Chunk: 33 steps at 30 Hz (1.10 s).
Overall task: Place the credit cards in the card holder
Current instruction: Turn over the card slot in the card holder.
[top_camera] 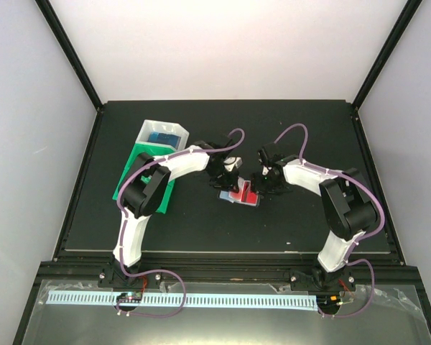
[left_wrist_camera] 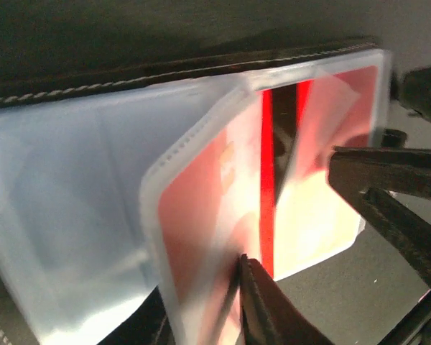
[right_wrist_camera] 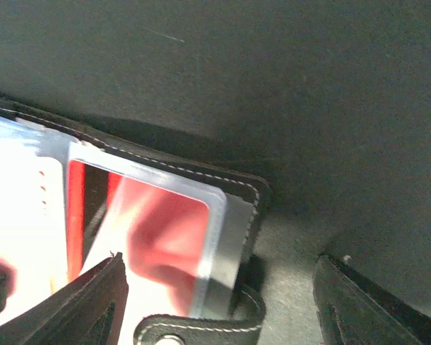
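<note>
- Card holder [top_camera: 238, 197] — lying open at the middle of the table [top_camera: 309, 129], between the two grippers.
- Liable to slide or fold shut under a one-sided push; nothing visibly pins the black cover.
- Liable to lose the red card [right_wrist_camera: 158, 230] from the clear pocket [left_wrist_camera: 201, 215] if a retreating finger drags it, or to buckle the soft leaf.
- Black and stitched outside, pale blue and translucent inside, snap strap [right_wrist_camera: 201, 327] trailing loose; card seemingly seated in a sleeve.
- Right gripper [right_wrist_camera: 223, 295] spread wide, one finger in front of the card.
- Left gripper [top_camera: 230, 175] close against the pocket leaf — spread or closed, cannot tell.
</note>
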Tool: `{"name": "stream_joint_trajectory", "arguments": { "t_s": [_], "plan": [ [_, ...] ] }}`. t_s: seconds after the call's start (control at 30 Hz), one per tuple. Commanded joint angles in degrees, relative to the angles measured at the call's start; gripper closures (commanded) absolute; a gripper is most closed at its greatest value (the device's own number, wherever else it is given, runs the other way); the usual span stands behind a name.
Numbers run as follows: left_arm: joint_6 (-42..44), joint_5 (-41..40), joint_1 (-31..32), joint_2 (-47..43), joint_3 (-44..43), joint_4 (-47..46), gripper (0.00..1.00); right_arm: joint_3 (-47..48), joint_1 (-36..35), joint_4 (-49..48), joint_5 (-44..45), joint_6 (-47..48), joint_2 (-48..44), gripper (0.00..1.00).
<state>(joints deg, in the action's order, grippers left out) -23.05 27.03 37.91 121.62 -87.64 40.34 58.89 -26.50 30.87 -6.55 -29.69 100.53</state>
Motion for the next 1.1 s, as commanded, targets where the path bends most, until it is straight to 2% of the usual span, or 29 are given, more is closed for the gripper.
{"name": "stream_joint_trajectory", "arguments": {
  "t_s": [0.0, 0.1, 0.23, 0.5, 0.73, 1.07],
  "plan": [
    [1.7, -1.8, 0.2, -1.2, -2.4, 4.1, 0.75, -0.8, 0.0, 4.2, 3.1, -1.9, -1.9, 0.28],
    [1.7, 1.7, 0.5, -1.5, -2.6, 3.2, 0.64, -1.0, 0.0, 4.2, 4.3, -3.0, -3.8, 0.28],
    [1.4, 7.0, 0.8, -1.7, -2.3, 0.6, 0.58, -1.5, 0.1, 4.6, 6.6, -4.2, -5.6, 0.28],
    [0.0, 10.7, 1.1, -2.5, -1.2, -3.5, 0.56, -2.6, 0.7, 4.6, 7.2, -4.6, -7.2, 0.28],
    [-0.1, 14.7, 2.0, -3.1, -0.3, -6.2, 0.49, -2.9, 0.7, 4.1, 5.7, -4.5, -7.3, 0.28],
    [0.0, 19.0, 3.2, -1.9, 1.1, -9.1, 0.45, -3.3, 0.9, 5.9, 15.4, -9.9, -11.9, 0.28]
  ]
}}
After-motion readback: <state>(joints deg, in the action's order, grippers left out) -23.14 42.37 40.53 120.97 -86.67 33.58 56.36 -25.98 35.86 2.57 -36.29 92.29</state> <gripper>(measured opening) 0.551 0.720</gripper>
